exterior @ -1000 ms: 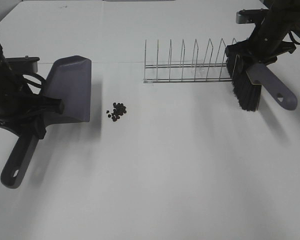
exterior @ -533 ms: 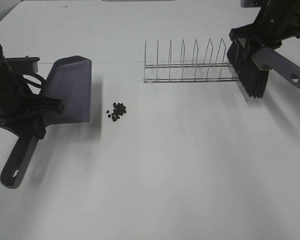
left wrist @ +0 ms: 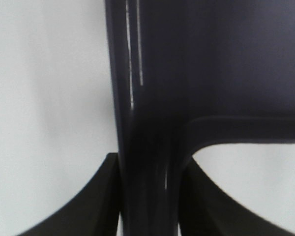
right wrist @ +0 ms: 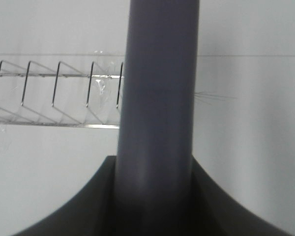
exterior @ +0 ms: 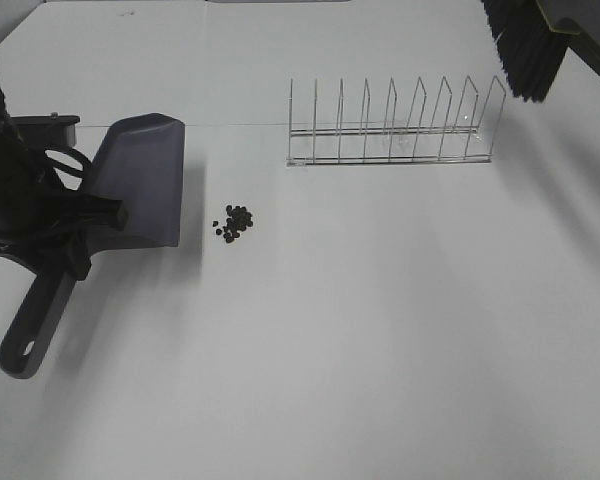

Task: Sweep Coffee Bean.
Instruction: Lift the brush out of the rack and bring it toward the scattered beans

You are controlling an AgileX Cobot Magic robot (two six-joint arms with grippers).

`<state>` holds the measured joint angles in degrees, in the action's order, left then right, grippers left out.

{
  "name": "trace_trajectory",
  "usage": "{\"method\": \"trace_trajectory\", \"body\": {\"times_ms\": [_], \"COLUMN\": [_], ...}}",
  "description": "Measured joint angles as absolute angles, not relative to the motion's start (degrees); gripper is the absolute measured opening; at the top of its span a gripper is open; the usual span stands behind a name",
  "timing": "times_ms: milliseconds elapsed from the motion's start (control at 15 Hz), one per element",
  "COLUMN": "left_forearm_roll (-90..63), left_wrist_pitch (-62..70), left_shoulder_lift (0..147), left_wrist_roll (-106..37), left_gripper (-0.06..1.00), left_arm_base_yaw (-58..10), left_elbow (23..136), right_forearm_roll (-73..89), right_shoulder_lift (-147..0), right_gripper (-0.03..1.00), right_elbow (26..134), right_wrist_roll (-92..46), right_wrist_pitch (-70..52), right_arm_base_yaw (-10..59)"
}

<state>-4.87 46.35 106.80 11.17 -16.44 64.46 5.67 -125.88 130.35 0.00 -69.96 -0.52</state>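
- About twenty coffee beans [exterior: 235, 222] lie in a loose cluster on the table [exterior: 380, 340], just beside the open lip of the dustpan [exterior: 145, 180] and well apart from the brush [exterior: 525, 45].
- From the right hand [right wrist: 155, 206], the beans lie far across the table, past the wire rack [exterior: 390, 130]. The left hand [left wrist: 150, 206] is much nearer.
- The right hand is clamped tight on the brush handle. The bristles point down and appear lifted clear of the rack's end.
- The left hand is closed on the dustpan handle, and the pan's mouth faces the beans.
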Motion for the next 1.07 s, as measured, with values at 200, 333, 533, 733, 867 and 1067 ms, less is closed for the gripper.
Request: {"method": "trace_trajectory", "body": {"times_ms": [200, 333, 533, 733, 867, 1067], "left_forearm_roll": [-3.9, -1.9, 1.1, 1.6, 1.6, 1.5], "left_wrist_pitch": [46.6, 47.6, 48.1, 48.0, 47.7, 47.3], "left_shoulder_lift": [106.8, 106.8, 107.0, 110.4, 114.8, 117.5], "left_wrist_roll": [11.1, 11.6, 13.9, 14.2, 15.0, 16.0], "left_gripper": [0.26, 0.26, 0.26, 0.26, 0.26, 0.26], "left_arm_base_yaw": [-16.4, -16.4, -16.4, -18.0, -20.1, -20.9], "left_elbow": [64.5, 64.5, 64.5, 64.5, 64.5, 64.9], "right_forearm_roll": [6.2, 6.4, 6.1, 5.3, 1.1, -4.9], "right_shoulder_lift": [-118.1, -114.2, -112.6, -112.7, -113.5, -118.8], "right_gripper": [0.29, 0.29, 0.29, 0.29, 0.29, 0.29], "right_elbow": [115.4, 105.8, 96.6, 90.8, 90.4, 90.4], "right_wrist_roll": [0.0, 0.0, 0.0, 2.5, 7.0, 11.9], "right_wrist_pitch": [-70.1, -70.2, -67.7, -60.7, -57.2, -54.7], "right_arm_base_yaw": [-0.5, -0.3, 2.4, 7.9, 12.0, 19.5]}}
